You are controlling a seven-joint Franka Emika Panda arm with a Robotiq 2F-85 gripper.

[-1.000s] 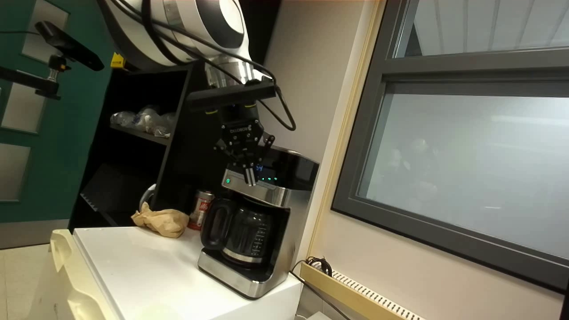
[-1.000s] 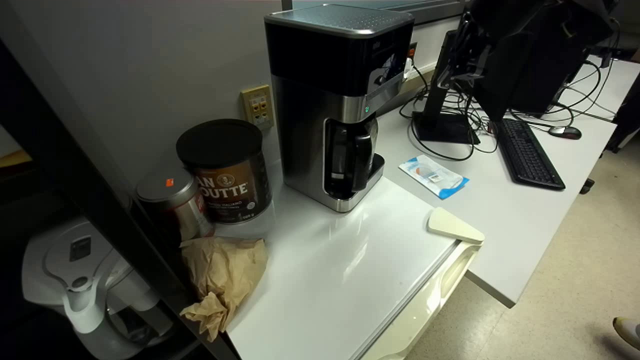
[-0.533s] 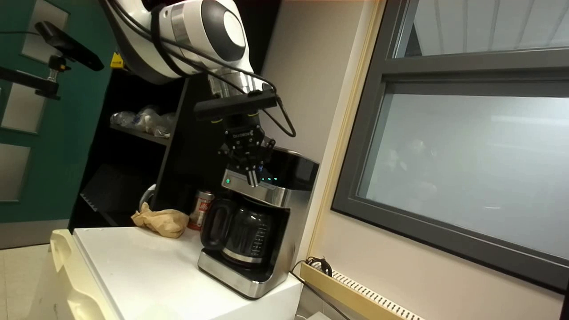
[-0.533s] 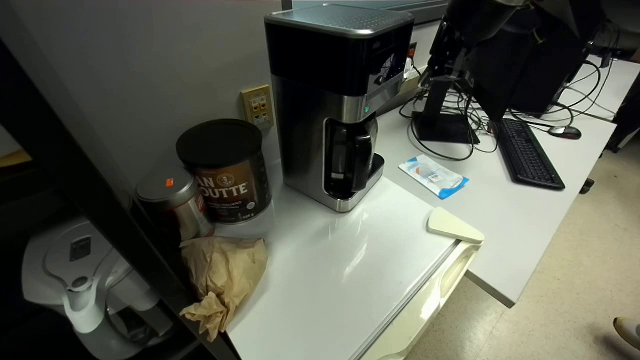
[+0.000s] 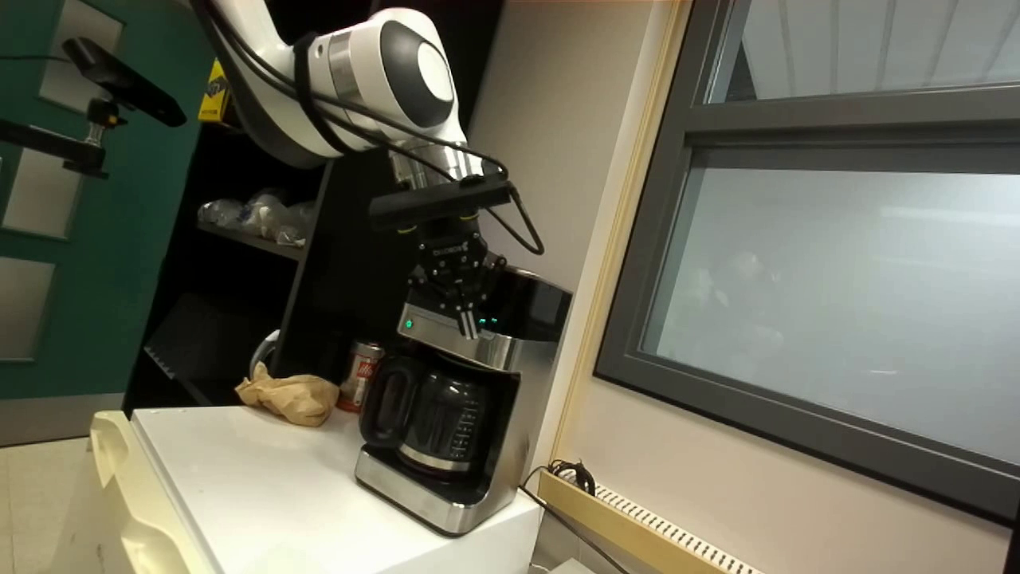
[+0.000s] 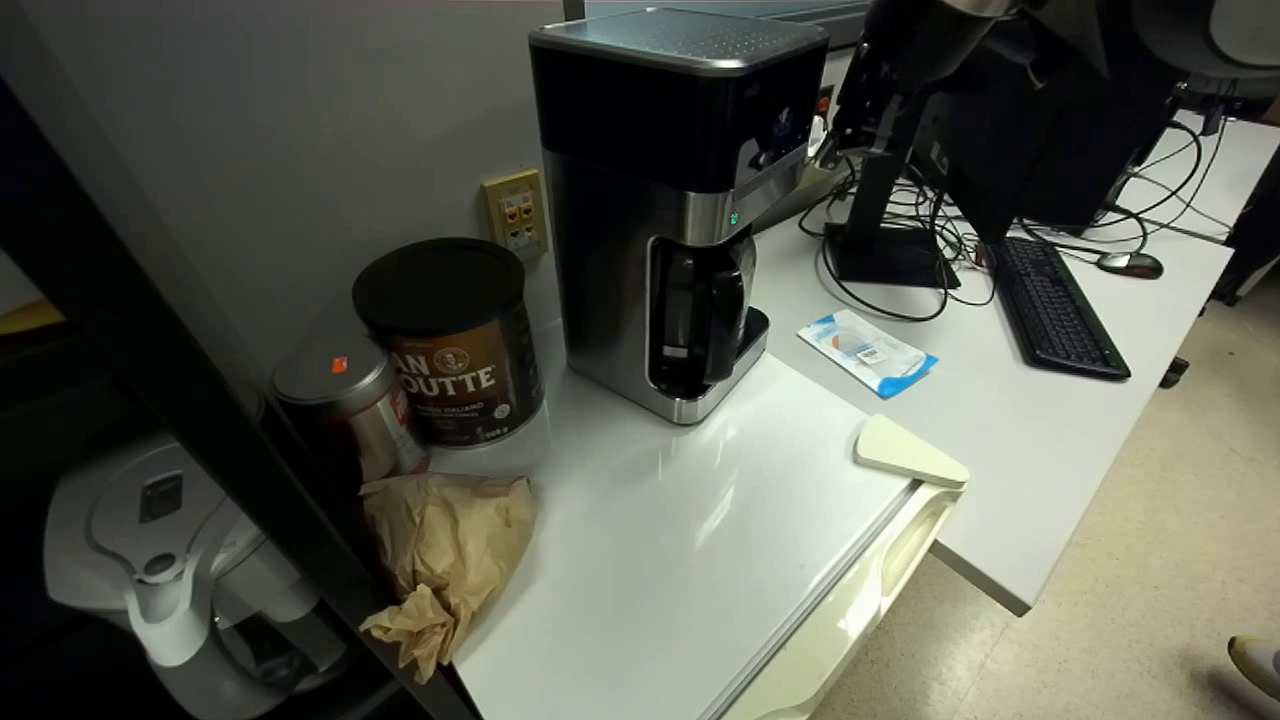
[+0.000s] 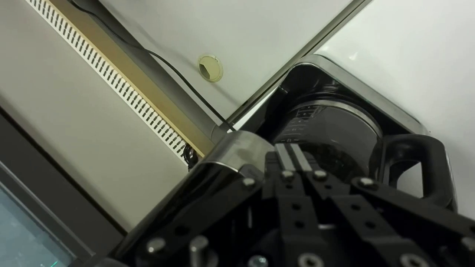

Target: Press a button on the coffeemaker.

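Observation:
The black-and-silver coffeemaker stands upright on a white cabinet top; it also shows in an exterior view and in the wrist view. Its glass carafe sits inside. A green-lit button glows at one end of the silver strip, and small green lights show beside the gripper. The display is hidden behind the gripper. My gripper is shut and empty, pointing down in front of the strip's window-side part. Its tips also show in the wrist view. I cannot tell whether they touch the panel.
A brown paper bag, a silver-lidded can and a large coffee tin stand beside the coffeemaker. A dark shelf rises behind. A wall and window border the window side. A keyboard lies on the adjoining desk.
My gripper has moved sideways along the panel toward the window side and slightly down, nearer to the coffeemaker's front. It stays shut. The coffeemaker has not moved.

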